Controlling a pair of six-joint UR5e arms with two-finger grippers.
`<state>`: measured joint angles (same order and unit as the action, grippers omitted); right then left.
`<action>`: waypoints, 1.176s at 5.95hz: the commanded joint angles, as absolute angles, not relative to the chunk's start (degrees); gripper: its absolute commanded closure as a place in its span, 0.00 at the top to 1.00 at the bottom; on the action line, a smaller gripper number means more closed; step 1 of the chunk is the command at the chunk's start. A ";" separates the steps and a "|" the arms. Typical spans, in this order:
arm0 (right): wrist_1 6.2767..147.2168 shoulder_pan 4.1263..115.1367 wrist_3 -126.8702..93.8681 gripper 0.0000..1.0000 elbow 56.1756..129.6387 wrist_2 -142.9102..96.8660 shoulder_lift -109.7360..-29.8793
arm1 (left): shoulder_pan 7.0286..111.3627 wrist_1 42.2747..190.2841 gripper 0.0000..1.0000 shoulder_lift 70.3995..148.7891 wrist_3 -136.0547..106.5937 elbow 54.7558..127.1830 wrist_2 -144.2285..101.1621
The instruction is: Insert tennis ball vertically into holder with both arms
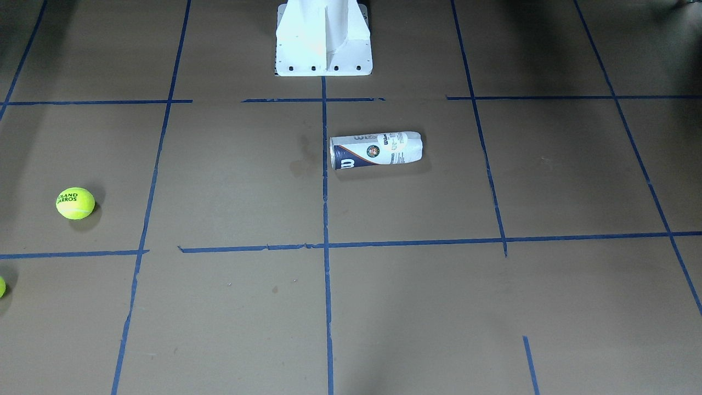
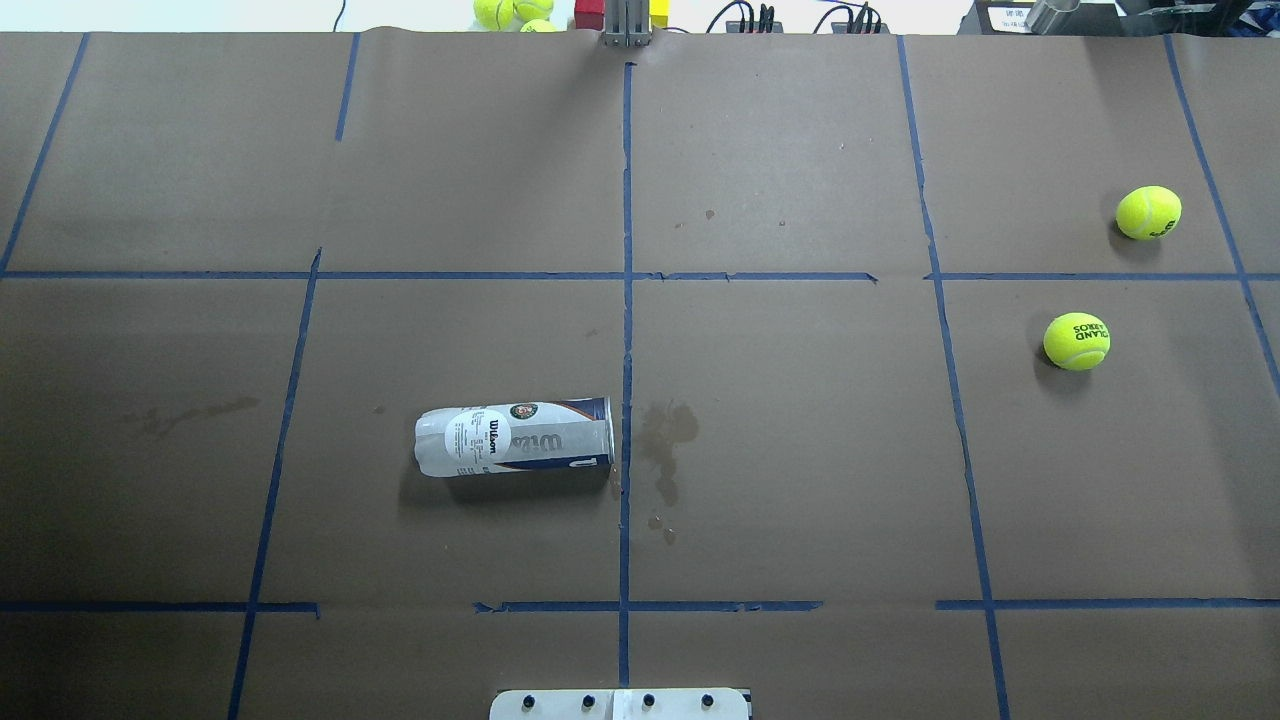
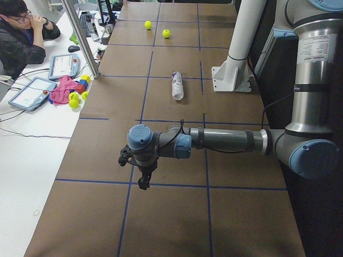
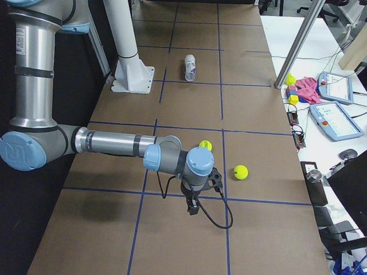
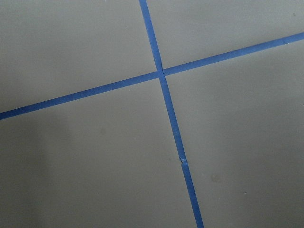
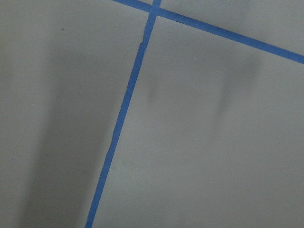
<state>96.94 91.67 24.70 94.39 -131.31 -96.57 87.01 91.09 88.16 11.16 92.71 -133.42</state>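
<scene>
Across the brown table (image 2: 800,450) I am holding my left arm (image 3: 225,140) and my right arm (image 4: 109,141) stretched out low, each well apart from the holder on its own side. The white pedestal (image 1: 323,38) is standing behind the holder, toward my base. The holder (image 2: 515,437) is lying on its side, its metal-rimmed mouth just beside the central tape line (image 2: 627,200). A nearer tennis ball (image 2: 1076,341) and a farther tennis ball (image 2: 1148,212) are resting well to the holder's right. My left gripper (image 3: 143,184) and right gripper (image 4: 193,209) are hanging over the table; I cannot tell how wide either is standing.
</scene>
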 commanded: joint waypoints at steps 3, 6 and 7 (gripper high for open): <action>96.94 91.67 24.52 1.00 95.44 -131.66 -96.59 | 87.01 91.31 1.00 86.59 11.08 94.47 -133.33; 96.86 91.67 24.43 1.00 99.29 -131.23 -94.15 | 86.75 92.97 1.00 89.89 10.90 99.03 -133.42; 96.94 91.67 23.74 1.00 101.14 -131.39 -93.35 | 86.84 97.95 1.00 91.13 10.81 100.18 -133.42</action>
<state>96.89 91.67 24.24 99.07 -131.38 -94.35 86.78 94.06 89.77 10.84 98.81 -133.45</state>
